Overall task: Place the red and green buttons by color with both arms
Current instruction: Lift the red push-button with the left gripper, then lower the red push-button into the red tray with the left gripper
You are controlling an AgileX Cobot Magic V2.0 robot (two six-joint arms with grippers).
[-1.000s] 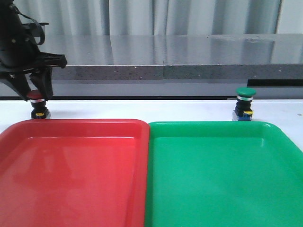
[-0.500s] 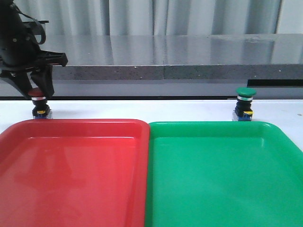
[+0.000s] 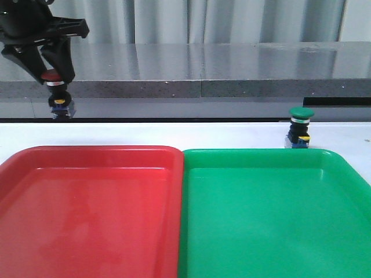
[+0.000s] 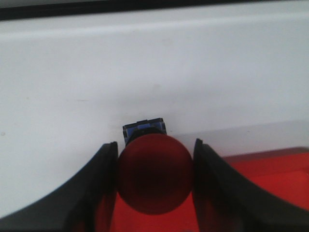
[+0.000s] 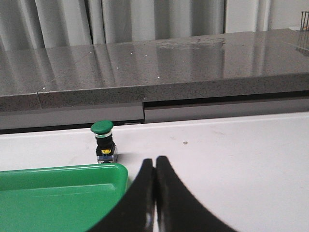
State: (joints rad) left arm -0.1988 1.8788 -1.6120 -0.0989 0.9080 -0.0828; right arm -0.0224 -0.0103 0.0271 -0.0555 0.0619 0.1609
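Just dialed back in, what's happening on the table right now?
The left gripper has the red button pinched by its cap between its fingers and holds it in the air behind the red tray. The green button stands on the white table just behind the green tray, untouched. The right gripper is shut and empty, short of that button.

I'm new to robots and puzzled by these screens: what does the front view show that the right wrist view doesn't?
Only the front view shows the left claw holding the red button in the air, and the red tray. Only the right wrist view shows the right claw, its fingers pressed together, holding nothing. Both show the green button standing on the white table behind the green tray.
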